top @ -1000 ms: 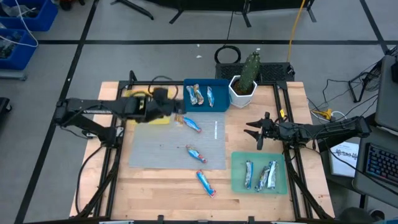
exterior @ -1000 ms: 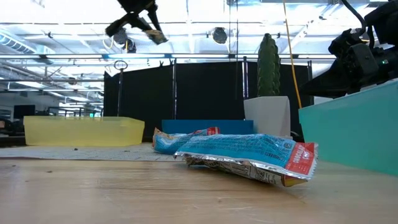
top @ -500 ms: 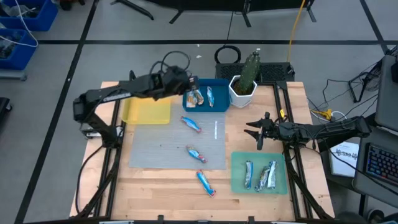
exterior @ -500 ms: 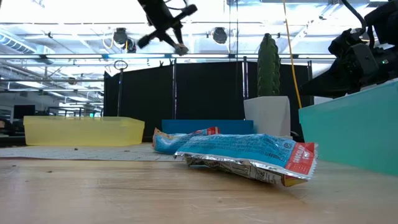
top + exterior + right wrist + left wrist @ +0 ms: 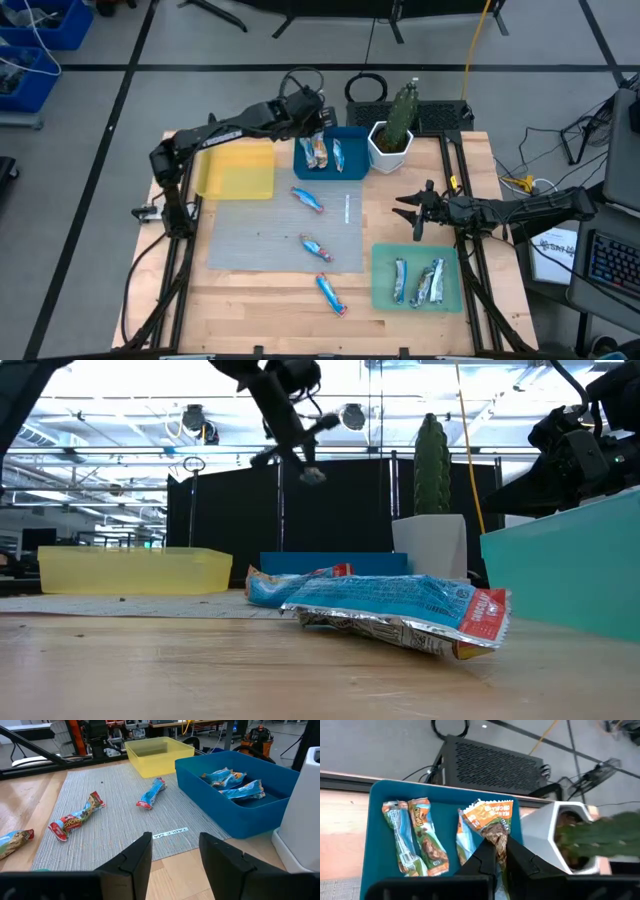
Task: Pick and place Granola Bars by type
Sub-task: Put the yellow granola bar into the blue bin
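Your left end effector is clamped on an orange-and-blue wrapped granola bar, held in the air over the rectangular blue plastic tray at 12 o'clock on the worktop. The held bar hangs above the tray, not touching it. In the left wrist view, two more wrapped bars lie side by side on the tray floor and a third blue one sits partly hidden behind the held bar.

On the grey woven mat at the centre lie two loose blue bars, one near 12 and one near the middle. A third blue bar rests on bare wood at 6 o'clock, just off the mat.

The green flat tray at 4 o'clock holds about three bars. The yellow translucent tray sits at 10 o'clock, to the left of the blue one. A white pot with a green cactus stands just right of the blue tray.

Your right end effector waits at 3 o'clock, fingers spread, holding nothing, well apart from any bar.
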`<state>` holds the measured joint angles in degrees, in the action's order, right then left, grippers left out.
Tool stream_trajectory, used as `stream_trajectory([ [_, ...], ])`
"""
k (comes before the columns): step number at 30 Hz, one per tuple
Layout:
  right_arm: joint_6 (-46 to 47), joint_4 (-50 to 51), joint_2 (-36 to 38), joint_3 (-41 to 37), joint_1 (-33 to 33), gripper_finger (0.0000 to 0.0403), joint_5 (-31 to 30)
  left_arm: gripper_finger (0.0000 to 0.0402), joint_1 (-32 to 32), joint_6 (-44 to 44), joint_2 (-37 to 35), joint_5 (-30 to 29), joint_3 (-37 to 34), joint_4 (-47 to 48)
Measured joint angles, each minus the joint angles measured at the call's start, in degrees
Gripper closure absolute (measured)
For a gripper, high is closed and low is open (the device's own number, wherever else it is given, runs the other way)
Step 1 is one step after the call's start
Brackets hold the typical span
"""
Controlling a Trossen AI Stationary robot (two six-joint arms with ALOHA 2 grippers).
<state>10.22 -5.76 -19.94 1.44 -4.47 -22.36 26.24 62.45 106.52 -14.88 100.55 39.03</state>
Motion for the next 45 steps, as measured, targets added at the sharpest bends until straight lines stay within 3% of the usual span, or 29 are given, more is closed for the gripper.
stream_trajectory([
  [24, 0.0, 0.0, 0.02, 0.0, -0.02, 0.0245, -0.01, 0.0382, 2.92, 0.65, 14.13, 1.35, 0.61, -4.76],
  [45, 0.0, 0.0, 0.0, -0.01, -0.02, 0.0245, 0.01, 0.0385, 4.8, -2.57, 16.92, -1.73, 0.59, -11.07],
])
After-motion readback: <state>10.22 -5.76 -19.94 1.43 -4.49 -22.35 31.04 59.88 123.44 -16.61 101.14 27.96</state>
